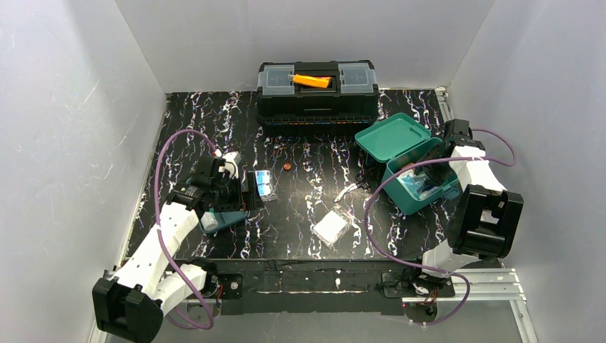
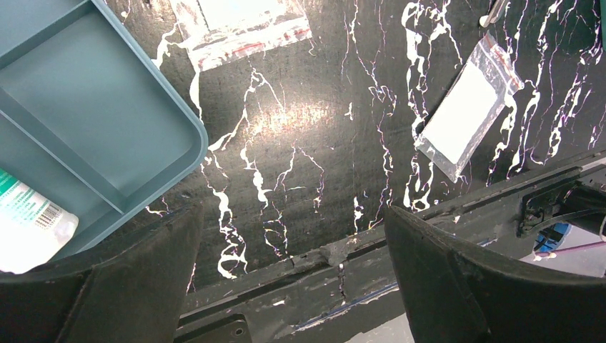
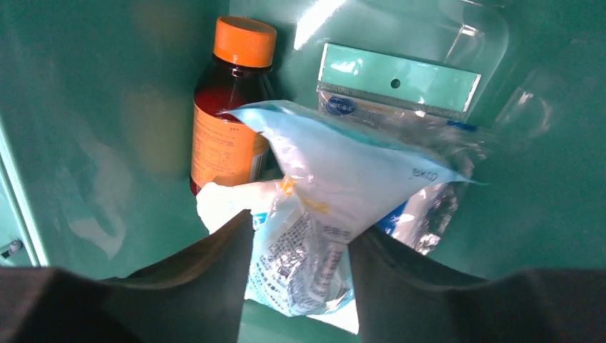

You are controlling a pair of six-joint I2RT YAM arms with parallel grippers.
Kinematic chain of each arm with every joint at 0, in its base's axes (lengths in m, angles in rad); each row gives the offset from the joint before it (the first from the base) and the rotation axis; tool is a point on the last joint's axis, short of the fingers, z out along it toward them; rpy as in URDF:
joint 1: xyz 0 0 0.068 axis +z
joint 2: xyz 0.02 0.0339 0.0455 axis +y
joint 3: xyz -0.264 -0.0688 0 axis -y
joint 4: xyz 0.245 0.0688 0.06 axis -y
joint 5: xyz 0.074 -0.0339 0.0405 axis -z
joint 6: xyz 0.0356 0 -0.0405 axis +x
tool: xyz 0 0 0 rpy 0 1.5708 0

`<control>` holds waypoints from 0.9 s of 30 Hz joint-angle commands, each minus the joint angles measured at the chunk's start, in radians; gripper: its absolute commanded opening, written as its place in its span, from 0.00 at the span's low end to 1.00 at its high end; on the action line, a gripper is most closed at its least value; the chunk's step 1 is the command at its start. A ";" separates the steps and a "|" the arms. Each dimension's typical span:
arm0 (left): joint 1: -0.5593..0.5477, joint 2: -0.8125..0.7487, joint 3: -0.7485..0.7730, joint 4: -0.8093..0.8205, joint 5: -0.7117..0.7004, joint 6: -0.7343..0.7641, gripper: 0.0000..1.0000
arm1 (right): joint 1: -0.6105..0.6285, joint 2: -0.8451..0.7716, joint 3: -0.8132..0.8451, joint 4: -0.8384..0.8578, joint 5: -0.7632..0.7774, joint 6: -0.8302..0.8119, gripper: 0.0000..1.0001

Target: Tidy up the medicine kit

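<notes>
Black tabletop (image 1: 307, 168) with white squiggles fills the middle of the top view, and plain white walls stand round it. At the right of that view sits the medicine kit (image 1: 393, 137), a small teal plastic box with round corners. Its lid is tipped right back, I think so my arm can reach in from above.

My right gripper (image 3: 300, 239) is down inside it. In the right wrist view I see smooth teal walls. A brown bottle (image 3: 227, 136) with an orange cap is at the upper left, and a flat pack (image 3: 396, 75) with a teal card is at the upper right. A soft, crinkly see-through pouch (image 3: 336, 186) is in the middle. The jaws stand partly apart with that pouch between them. The view is too close for me to tell if they pinch it.

At the left of the top view lies the darker teal tray (image 2: 93, 93), split into parts by low ridges. A white bottle (image 2: 28, 229) with green print rests in one part. I guess the tray is out so the bigger things can go in under it.

My left gripper (image 2: 291, 214) hangs just beside the tray, jaws wide, holding nothing. A flat clear bag (image 2: 464, 111) with a white pad lies on the table nearby. A big black toolbox (image 1: 318, 89) sits at the top centre.
</notes>
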 commanded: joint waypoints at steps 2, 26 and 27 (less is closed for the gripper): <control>-0.005 -0.007 0.012 -0.028 0.001 0.006 0.98 | 0.000 -0.075 0.046 -0.030 0.006 -0.013 0.65; -0.004 -0.009 0.013 -0.036 -0.025 0.000 0.98 | 0.193 -0.424 0.179 -0.152 -0.343 -0.187 0.72; -0.004 -0.010 0.013 -0.037 -0.031 -0.001 0.98 | 0.249 -0.432 0.179 -0.154 -0.329 -0.183 0.73</control>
